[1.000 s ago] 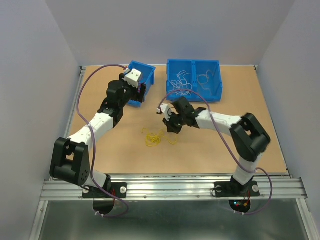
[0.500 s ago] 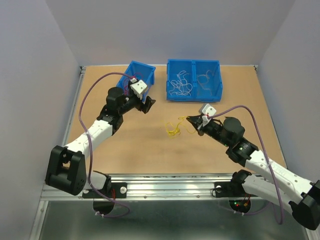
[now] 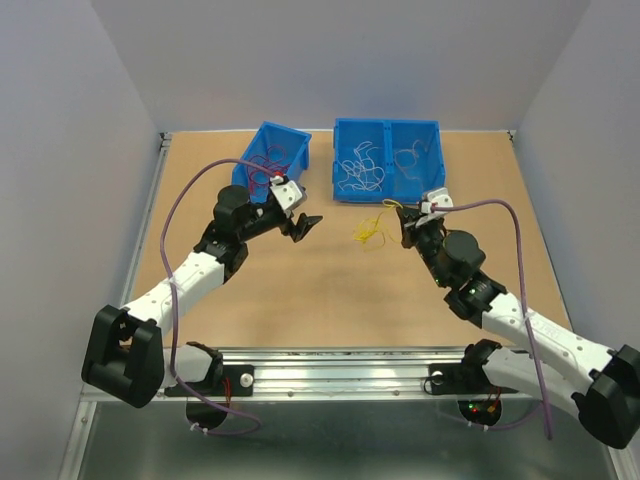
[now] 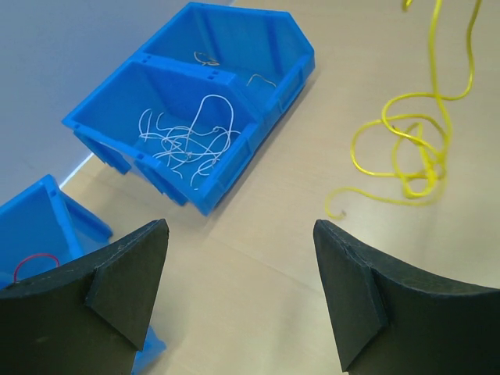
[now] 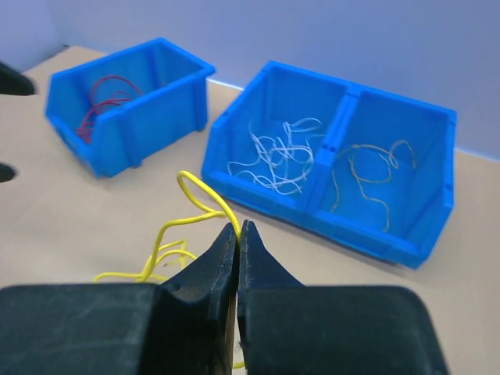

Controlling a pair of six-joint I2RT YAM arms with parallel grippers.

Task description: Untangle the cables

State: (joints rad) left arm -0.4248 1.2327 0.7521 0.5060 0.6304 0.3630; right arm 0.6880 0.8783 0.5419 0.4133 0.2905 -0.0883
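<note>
Yellow cables (image 3: 371,230) hang a little in from the middle of the bench's (image 3: 300,290) far edge. They form a small curly bundle, pinched at its top strand by the right hand (image 5: 237,228). That hand's two fingers are pressed together on the wire with no gap between them. From the left wrist view, the lower loops of the bundle hang above the bench while two strands rise out of the picture.

The left hand (image 3: 305,225) hovers to the left of the bundle, well apart from it. Its fingers are spread wide and nothing lies between them.

Against the far edge stands a blue double bin (image 3: 387,128), just beyond the bundle. Its left compartment holds white cables (image 3: 360,170) and its right compartment holds a few dull yellowish cables (image 5: 367,168).

A blue single bin (image 3: 296,137) stands further toward the far-left corner, turned at an angle to the edge. It has red cables (image 3: 265,160) inside, and the left arm reaches past its near side.
</note>
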